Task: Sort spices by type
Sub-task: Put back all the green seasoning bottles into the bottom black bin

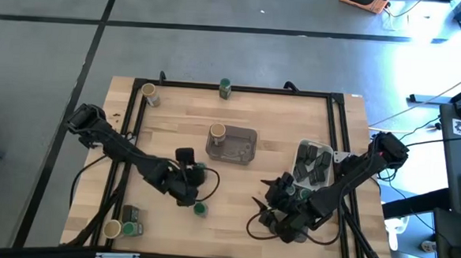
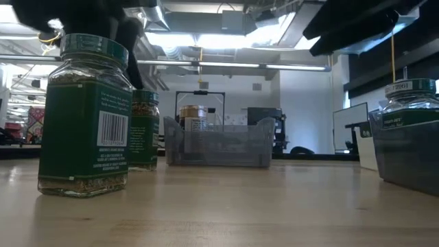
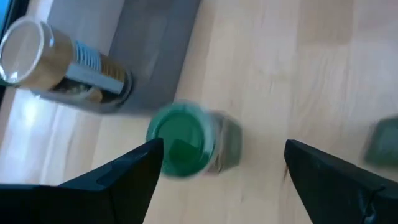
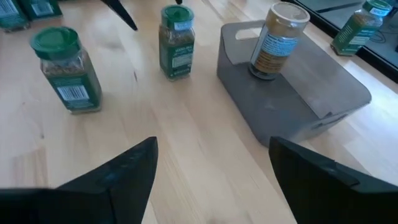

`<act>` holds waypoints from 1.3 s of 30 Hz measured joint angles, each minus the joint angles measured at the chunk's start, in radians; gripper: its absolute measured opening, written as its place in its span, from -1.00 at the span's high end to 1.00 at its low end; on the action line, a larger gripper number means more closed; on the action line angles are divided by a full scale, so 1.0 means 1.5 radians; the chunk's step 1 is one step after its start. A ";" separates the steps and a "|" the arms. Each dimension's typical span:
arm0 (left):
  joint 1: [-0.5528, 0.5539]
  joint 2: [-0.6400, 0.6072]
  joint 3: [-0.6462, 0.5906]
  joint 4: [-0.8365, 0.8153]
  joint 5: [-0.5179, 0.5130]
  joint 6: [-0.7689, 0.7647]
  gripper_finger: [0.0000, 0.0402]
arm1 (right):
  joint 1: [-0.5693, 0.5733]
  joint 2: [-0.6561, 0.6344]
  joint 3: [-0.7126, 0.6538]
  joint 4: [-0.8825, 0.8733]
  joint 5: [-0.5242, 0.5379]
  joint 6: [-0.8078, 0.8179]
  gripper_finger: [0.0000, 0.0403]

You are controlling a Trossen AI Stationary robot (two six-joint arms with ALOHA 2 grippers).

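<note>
My left gripper [image 1: 190, 184] [image 3: 221, 155] hovers open over the table's near middle. A green-lidded spice jar [image 3: 186, 146] [image 1: 200, 173] stands on the wood just ahead of its fingers, close to one of them. A second green-lidded jar [image 1: 200, 209] stands nearer the front edge. My right gripper [image 1: 280, 204] [image 4: 211, 149] is open at the near right with nothing between its fingers. Ahead of it stand two green-lidded jars [image 4: 62, 68] [image 4: 176, 40]. A tan-lidded jar [image 1: 218, 132] [image 4: 277, 40] stands on the grey tray [image 1: 237, 149].
A white tray [image 1: 314, 163] at the right holds small dark tins. Beside my right arm stands a green-lidded jar [image 2: 411, 130]. More jars stand at the far edge [image 1: 225, 87], the far left corner [image 1: 148, 94] and the near left corner [image 1: 123, 224]. A black frame [image 1: 240, 88] rims the table.
</note>
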 joint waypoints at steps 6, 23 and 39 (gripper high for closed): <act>-0.006 -0.023 0.000 -0.093 -0.011 -0.012 -0.52 | 0.000 0.000 0.000 0.020 0.005 -0.005 -0.52; 0.010 -0.224 -0.275 0.214 0.065 0.021 -0.32 | -0.001 0.000 0.000 0.020 0.006 -0.006 -0.52; 0.033 -0.242 -0.396 0.416 0.037 0.050 -0.33 | -0.002 0.000 0.000 0.019 0.024 -0.010 -0.52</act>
